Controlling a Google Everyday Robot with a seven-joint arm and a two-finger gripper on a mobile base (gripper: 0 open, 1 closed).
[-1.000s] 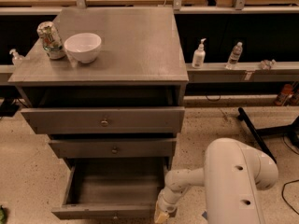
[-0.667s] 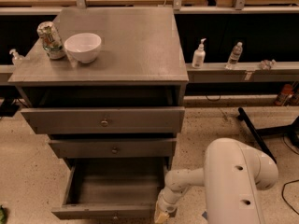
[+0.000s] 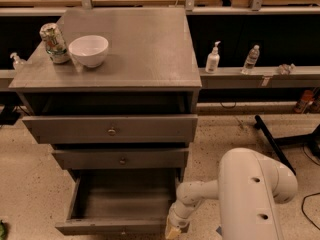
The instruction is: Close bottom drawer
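Observation:
The bottom drawer (image 3: pixel 120 200) of the grey cabinet stands pulled far out, an open grey box with nothing seen in it. Its flat front panel (image 3: pixel 110 227) lies near the bottom edge of the view. My gripper (image 3: pixel 173 230) is low at the drawer's front right corner, at the end of the white arm (image 3: pixel 250 194), close against the panel's right end. The middle drawer front (image 3: pixel 121 159) and the top drawer front (image 3: pixel 111 129), each with a brass knob, sit partly out above it.
A white bowl (image 3: pixel 88 50) and a crumpled can (image 3: pixel 52 43) stand on the cabinet top (image 3: pixel 140 54). Bottles (image 3: pixel 213 58) stand on a ledge behind at the right. A black stand leg (image 3: pixel 272 144) crosses the speckled floor at the right.

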